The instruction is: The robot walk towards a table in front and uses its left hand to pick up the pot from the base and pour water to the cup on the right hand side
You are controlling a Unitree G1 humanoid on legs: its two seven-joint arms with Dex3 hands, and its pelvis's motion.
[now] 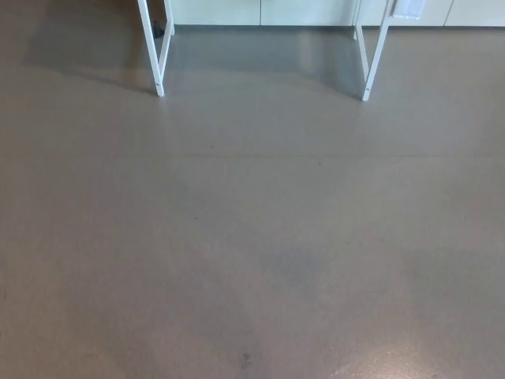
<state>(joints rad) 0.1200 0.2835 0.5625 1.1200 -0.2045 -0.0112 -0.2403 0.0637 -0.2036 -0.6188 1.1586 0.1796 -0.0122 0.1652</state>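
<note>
- We see only grey floor [252,237] and two white desk legs [158,55] ahead at the top.
- Neither hand shows; we cannot tell their state.
- Pot and cup are out of view, presumably on the desk, straight ahead.

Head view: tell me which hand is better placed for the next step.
Neither can be judged: no hand shows. Only grey floor and two white table legs ahead appear, with no pot or cup visible. The next step is likely walking closer; the task assigns the left hand.
</note>
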